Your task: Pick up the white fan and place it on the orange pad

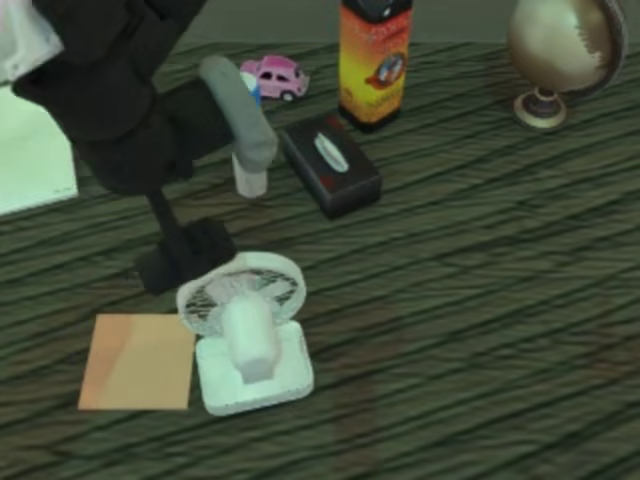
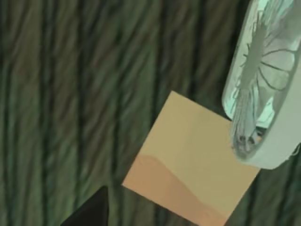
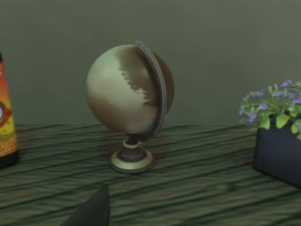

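Note:
The white fan [image 1: 249, 330] stands on its rounded square base on the dark wooden table, grille head tilted toward the back. The orange pad [image 1: 138, 362] lies flat just left of the base, apart from it. My left gripper [image 1: 186, 256] hangs low behind the fan's head on its left side, open and holding nothing. In the left wrist view the fan's grille [image 2: 263, 80] overlaps the pad [image 2: 188, 160], and one dark fingertip [image 2: 94, 213] shows. My right arm is out of the top view; its wrist view shows one fingertip [image 3: 96, 212] above bare table, open.
Behind the fan stand a white bottle [image 1: 249, 175], a black tissue box [image 1: 330, 165], a pink toy car [image 1: 275, 77] and an orange-black bottle [image 1: 375, 60]. A globe [image 1: 565, 55] is at the back right, a white-green notepad [image 1: 30, 150] at far left. A flower pot [image 3: 280, 141] sits near the globe.

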### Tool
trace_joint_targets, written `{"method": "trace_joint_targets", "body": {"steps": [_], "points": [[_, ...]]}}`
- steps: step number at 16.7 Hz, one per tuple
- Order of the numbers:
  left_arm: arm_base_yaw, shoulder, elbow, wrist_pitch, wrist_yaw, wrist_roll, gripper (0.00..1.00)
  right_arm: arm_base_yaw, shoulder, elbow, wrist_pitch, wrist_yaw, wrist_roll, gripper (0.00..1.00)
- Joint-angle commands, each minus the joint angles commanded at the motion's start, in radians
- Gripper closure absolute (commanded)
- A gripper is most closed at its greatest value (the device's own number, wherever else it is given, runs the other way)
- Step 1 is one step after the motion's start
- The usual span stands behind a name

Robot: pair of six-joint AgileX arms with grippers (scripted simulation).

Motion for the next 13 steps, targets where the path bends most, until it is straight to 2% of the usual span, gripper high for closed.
{"method": "trace_joint_targets", "body": {"steps": [6,13], "points": [[-0.082,0.253,0.248,-0.196,0.002,0.102,0.00,0.000,0.000,0.000,0.000,0.000,0.000,0.00],[-0.083,0.258,0.236,-0.183,0.002,0.107,0.00,0.000,0.000,0.000,0.000,0.000,0.000,0.00]]}}
